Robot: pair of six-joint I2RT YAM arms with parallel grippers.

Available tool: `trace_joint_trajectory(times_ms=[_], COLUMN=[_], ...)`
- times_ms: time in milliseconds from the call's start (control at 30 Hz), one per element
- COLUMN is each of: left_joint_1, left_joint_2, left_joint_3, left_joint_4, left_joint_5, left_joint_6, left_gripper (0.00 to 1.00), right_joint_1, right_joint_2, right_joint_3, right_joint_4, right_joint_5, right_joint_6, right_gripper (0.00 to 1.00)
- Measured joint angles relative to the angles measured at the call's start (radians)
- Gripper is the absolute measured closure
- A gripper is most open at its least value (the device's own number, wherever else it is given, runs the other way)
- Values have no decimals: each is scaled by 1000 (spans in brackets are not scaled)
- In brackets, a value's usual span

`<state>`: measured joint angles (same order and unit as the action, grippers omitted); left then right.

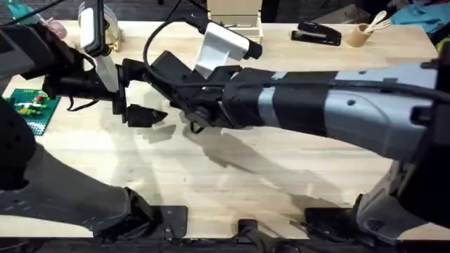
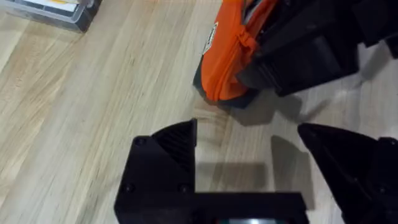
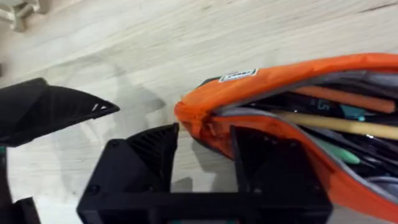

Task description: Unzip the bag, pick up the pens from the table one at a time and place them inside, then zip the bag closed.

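Right pincer [image 3: 202, 158] at open orange bag [image 3: 280, 93], left pincer [image 2: 249, 155] beside

The bag [image 3: 280, 81] is soft orange cloth, matt, with a small woven label. The table [image 2: 74, 112] is pale, smooth-grained wood. Both grippers' fingers [image 3: 149, 155] look like matt black plastic.

Light plank-grain wooden counter [image 1: 232, 176]. Far right: black stapler [image 1: 316, 33], tan cup of wooden spoons [image 1: 364, 31]. Left edge: green brick baseplate [image 1: 29, 107]. Dim room beyond.
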<state>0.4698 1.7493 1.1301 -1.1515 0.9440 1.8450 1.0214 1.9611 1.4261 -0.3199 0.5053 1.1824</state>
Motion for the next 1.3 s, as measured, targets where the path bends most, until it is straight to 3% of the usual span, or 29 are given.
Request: trace_joint_trajectory(times_ms=[300,433,800,1300], left_joint_1=[0,0,0,0], left_joint_2=[0,0,0,0], left_joint_3=[0,0,0,0], left_joint_4=[0,0,1,0], left_joint_5=[2,2,2,6], left_joint_6=[0,0,0,0], left_gripper=[7,7,7,7], right_joint_1=[-8,-8,-8,-2], right_joint_2=[11,11,2,-166], right_joint_3=[0,0,0,0], right_joint_4=[-1,0,-1,-121], right_joint_5=[3,3,-1,-13], right_joint_6=[0,-5,-125,-250], right_gripper=[872,963,969,969])
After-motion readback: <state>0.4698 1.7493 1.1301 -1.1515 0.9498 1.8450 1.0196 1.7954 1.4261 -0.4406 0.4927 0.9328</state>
